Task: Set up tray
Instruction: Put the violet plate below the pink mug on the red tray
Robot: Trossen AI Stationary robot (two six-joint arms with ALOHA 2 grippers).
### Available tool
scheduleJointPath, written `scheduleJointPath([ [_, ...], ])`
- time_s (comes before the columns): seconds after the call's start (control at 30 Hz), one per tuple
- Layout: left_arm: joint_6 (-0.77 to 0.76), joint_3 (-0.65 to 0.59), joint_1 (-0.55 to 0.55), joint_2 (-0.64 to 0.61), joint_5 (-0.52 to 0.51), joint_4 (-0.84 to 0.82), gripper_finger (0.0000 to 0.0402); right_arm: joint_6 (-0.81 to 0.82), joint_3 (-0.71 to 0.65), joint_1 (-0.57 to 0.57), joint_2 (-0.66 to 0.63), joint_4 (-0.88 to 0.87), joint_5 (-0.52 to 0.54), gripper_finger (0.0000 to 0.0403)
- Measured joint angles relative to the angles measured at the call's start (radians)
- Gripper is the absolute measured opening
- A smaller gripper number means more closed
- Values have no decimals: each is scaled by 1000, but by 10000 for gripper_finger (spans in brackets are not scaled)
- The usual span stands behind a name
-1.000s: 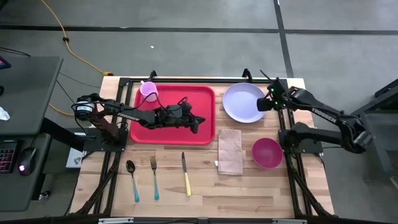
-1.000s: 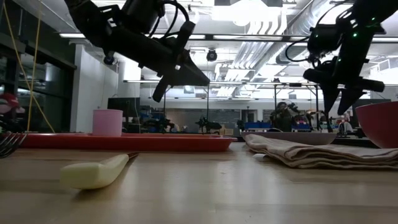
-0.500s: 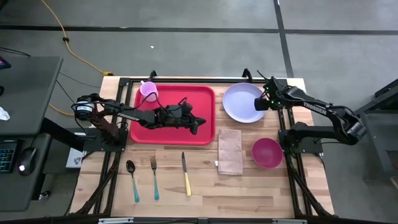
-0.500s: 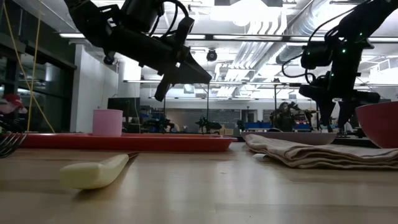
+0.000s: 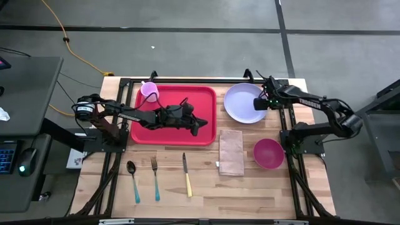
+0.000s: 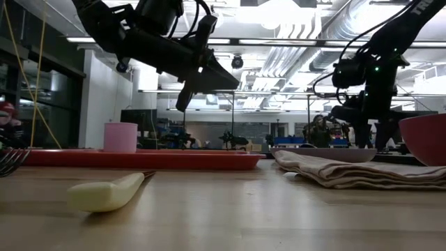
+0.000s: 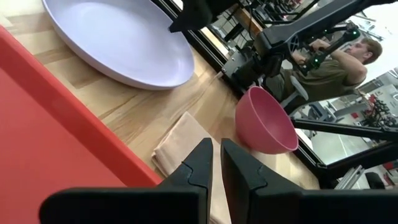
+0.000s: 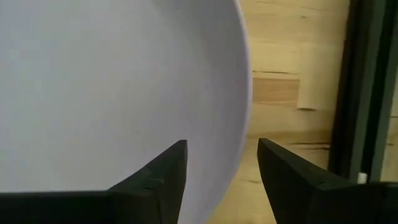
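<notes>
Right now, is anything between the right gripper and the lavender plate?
Nothing visible. The right gripper is open, its fingers straddling the lavender plate's near rim. Its path to the red tray looks clear.

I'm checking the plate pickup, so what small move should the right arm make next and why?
Probably close the right gripper: its open fingers straddle the rim of the lavender plate, which lies beside the red tray. The left gripper waits over the tray.

Robotics lab, exposed ceiling ducts (image 6: 293, 28), other rigs behind
</notes>
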Motion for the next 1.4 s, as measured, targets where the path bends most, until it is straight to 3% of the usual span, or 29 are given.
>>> scheduleJointPath([
  [0.5,0,0,0,0,0,-9,65,1,0,0,137,50,4,130],
  [1.4,0,0,0,0,22,-61,65,13,3,0,138,88,-1,6],
])
